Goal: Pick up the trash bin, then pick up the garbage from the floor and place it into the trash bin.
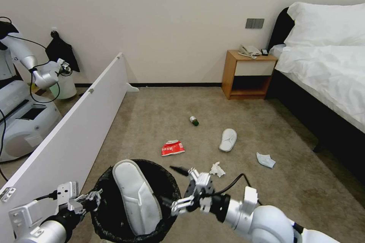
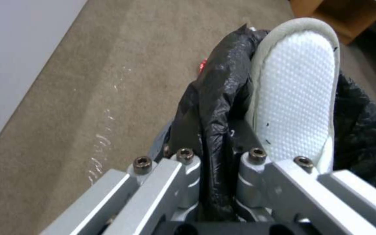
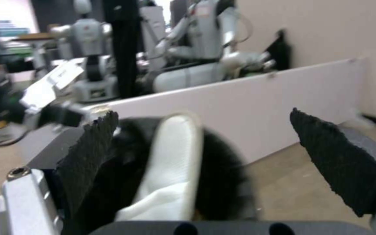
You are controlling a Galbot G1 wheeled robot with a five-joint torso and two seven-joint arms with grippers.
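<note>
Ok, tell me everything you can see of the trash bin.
The trash bin is round, lined with a crinkled black bag folded over its rim. It is held off the floor beside the white board. The left gripper is shut on its rim; the open right gripper is at the opposite side. A white slipper leans inside, insole up, heel poking above the rim.

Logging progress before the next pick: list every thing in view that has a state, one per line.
trash bin: held at the rim, bag-lined
left gripper: shut on the bin's rim
right gripper: open, beside the bin
slipper in the bin: propped inside, sticking out above the rim
second slipper: on the carpet
red-white packet: flattened, on the carpet
green-capped bottle: on its side
tissue wad: crumpled, on the carpet
</note>
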